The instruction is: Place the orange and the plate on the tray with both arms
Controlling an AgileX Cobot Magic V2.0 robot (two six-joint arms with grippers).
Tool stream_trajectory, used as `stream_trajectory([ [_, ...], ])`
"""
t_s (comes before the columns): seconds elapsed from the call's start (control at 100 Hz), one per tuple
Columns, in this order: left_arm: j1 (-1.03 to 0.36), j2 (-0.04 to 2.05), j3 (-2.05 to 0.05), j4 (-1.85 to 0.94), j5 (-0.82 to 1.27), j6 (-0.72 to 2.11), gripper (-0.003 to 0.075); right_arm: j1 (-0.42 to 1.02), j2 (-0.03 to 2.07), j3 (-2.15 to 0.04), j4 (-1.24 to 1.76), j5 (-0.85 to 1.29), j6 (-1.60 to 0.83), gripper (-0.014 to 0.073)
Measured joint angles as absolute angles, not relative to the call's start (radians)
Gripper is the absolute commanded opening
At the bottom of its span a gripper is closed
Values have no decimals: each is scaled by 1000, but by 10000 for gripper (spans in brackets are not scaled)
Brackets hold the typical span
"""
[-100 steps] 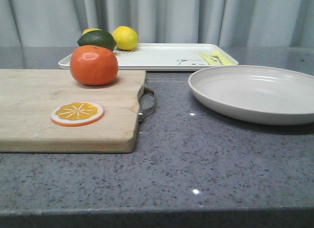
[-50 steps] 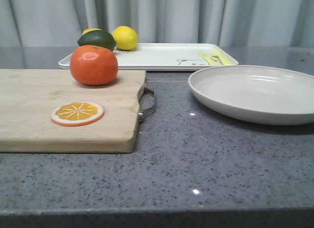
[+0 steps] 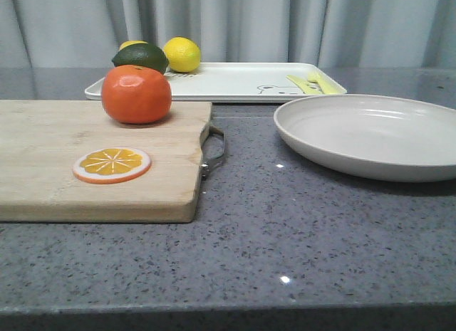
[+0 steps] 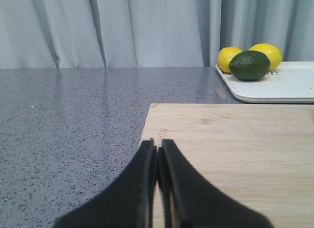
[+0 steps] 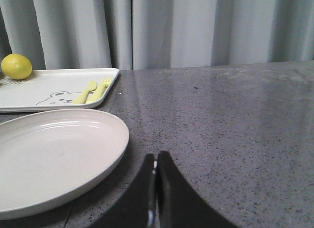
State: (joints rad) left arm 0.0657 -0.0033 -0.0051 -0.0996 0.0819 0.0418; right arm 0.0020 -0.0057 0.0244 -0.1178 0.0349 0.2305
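Observation:
The orange sits on the far part of a wooden cutting board. The off-white plate lies on the grey counter at the right; it also shows in the right wrist view. The white tray lies behind both, and shows in both wrist views. My left gripper is shut and empty over the board's edge; the orange is out of its view. My right gripper is shut and empty beside the plate's rim. Neither gripper shows in the front view.
A flat orange slice lies on the board's front part. A green avocado and two lemons sit at the tray's left end. A yellow spoon and fork lie at its right end. Grey curtains hang behind.

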Motion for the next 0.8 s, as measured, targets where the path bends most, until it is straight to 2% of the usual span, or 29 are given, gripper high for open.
stream_trajectory([
  [0.24, 66, 58, -84, -100, 82, 42, -19, 2, 133, -92, -118, 43, 230, -60],
  [0.8, 66, 467, -373, -170, 80, 44, -19, 2, 497, -361, -118, 47, 230, -60],
])
